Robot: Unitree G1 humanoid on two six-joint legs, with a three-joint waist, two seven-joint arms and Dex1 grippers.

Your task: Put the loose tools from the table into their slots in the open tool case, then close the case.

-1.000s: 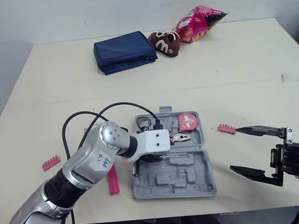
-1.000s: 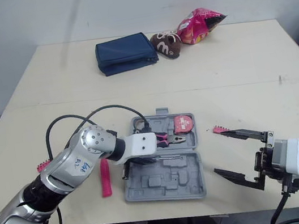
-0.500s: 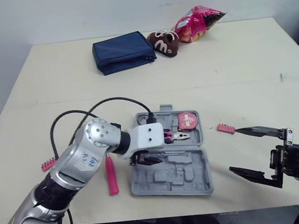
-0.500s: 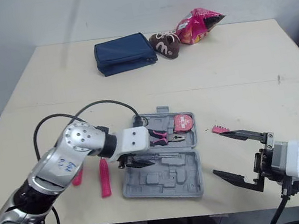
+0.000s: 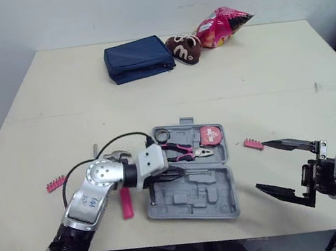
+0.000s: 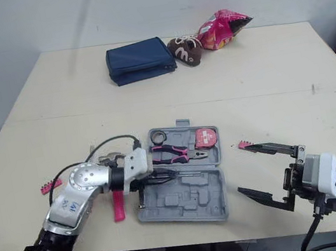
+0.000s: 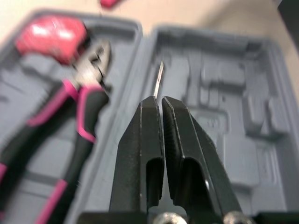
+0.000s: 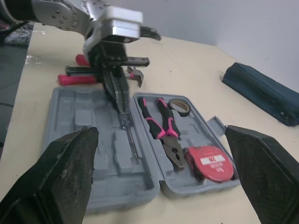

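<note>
While poised low over the open tool case (image 5: 194, 203), clamps a thin metal shaft (image 7: 160, 77) in the left pincer (image 7: 160, 99), fingers pressed nearly together on it, along the hinge line between the two grey halves. Lies flat on the pale surface (image 5: 264, 83), close to the front edge. Seated in the far half: pink-and-black pliers (image 5: 182, 151), with a red tape measure (image 5: 210, 135) to their right and a small black roll (image 5: 160, 134) at the far left corner. Loose on the surface: a pink-handled hammer (image 5: 127, 204) just left of the case, a pink bit strip (image 5: 56, 183) farther left, and a second pink bit strip (image 5: 254, 144) off the case's right side. Holds the right pincer (image 5: 262, 165) spread wide with nothing between its fingers, right of the case near the front edge, upper fingertip close to the second pink bit strip. Along the far side: a blue pouch (image 5: 137, 58), a small brown object (image 5: 184, 47) and a pink snack bag (image 5: 222, 25).
</note>
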